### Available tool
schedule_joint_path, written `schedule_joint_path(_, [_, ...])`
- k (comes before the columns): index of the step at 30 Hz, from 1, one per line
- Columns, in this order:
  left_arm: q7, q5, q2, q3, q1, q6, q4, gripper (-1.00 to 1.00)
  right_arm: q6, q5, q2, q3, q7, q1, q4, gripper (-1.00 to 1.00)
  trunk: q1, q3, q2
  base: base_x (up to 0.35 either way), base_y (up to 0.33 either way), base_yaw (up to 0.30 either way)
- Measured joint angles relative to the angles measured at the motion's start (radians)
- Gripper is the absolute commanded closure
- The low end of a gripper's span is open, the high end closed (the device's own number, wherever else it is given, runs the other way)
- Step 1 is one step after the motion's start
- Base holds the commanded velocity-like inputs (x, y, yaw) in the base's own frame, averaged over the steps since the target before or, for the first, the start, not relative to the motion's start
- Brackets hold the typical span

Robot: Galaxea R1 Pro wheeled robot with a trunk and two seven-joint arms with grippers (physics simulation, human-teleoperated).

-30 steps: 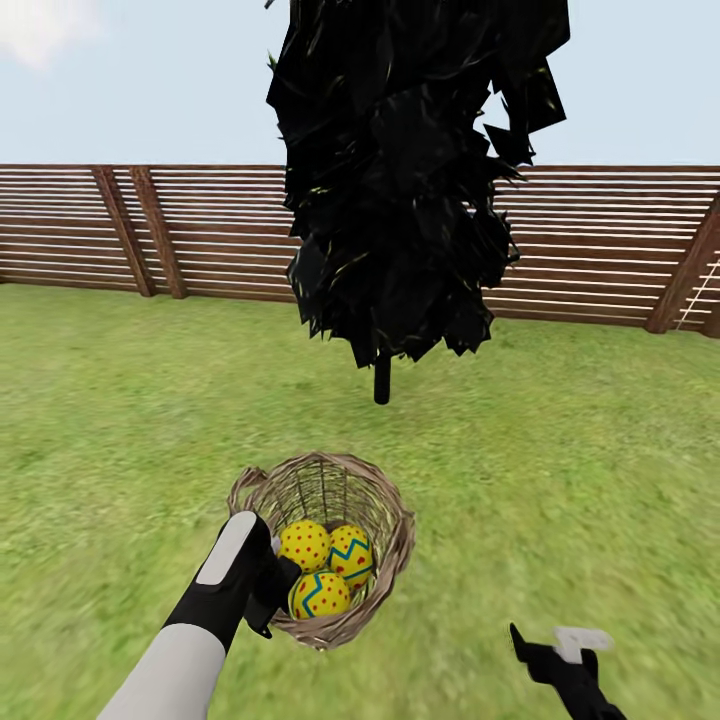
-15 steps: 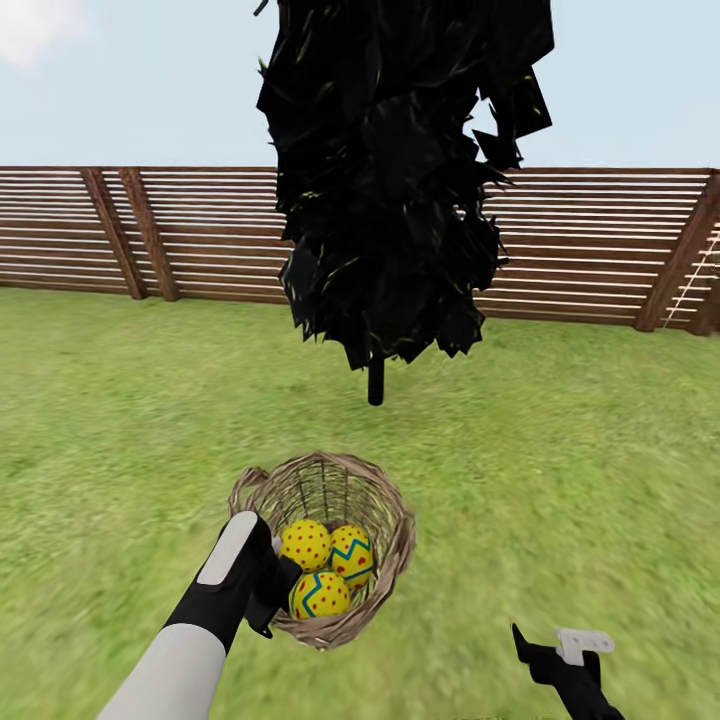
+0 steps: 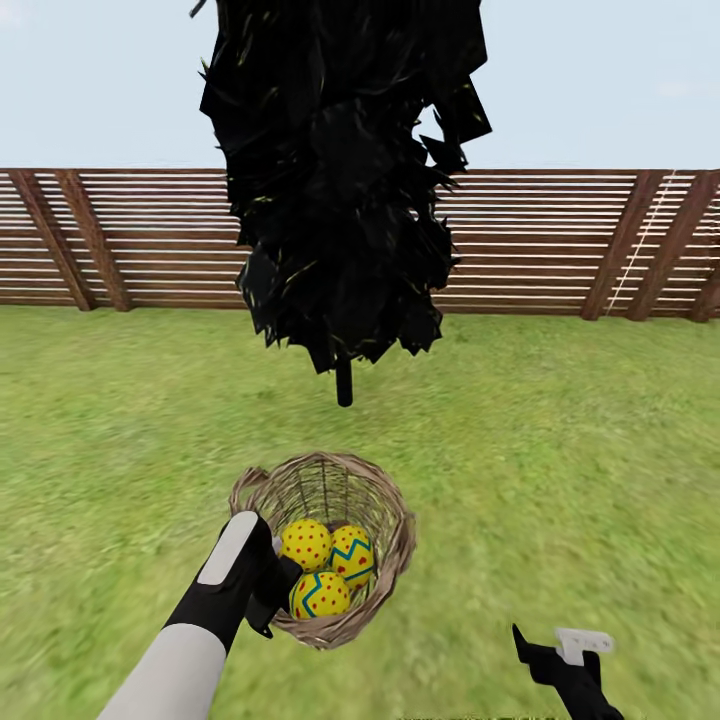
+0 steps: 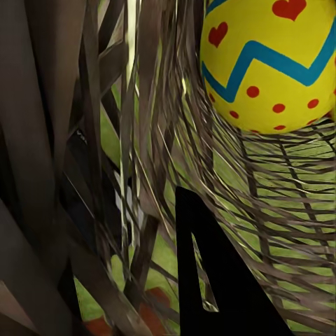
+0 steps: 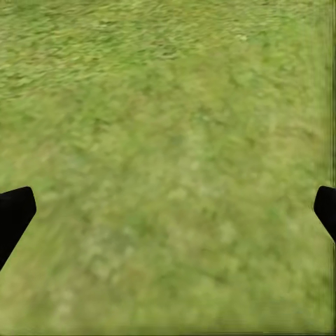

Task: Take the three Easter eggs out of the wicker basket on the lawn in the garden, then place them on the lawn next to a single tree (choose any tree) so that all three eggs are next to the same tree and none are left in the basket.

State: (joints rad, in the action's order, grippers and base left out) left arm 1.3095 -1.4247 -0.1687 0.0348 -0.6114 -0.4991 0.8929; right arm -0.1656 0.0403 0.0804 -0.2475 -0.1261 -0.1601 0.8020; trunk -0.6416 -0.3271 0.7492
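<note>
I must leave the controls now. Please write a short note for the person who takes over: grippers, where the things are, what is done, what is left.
Left gripper: clamped on the near wall of the wicker basket, carrying it above the lawn.
Right gripper: open, empty, over grass.
The three Easter eggs all lie in the basket.
Ahead stands a black-trunked dark tree before the wooden fence.
Done: basket picked up.
Left: choose one tree, go there, take all three eggs out and set them on the grass beside it.
</note>
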Motion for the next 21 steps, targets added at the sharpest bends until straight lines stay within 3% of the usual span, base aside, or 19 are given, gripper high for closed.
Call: schedule_joint_path(21, [-0.003,0.000,0.000,-0.018,0.000,0.000,0.003,1.00,0.000,0.000,-0.001,0.000,0.002,0.000,0.000,-1.00,0.081,0.066,-0.147,0.000,0.000,-0.248])
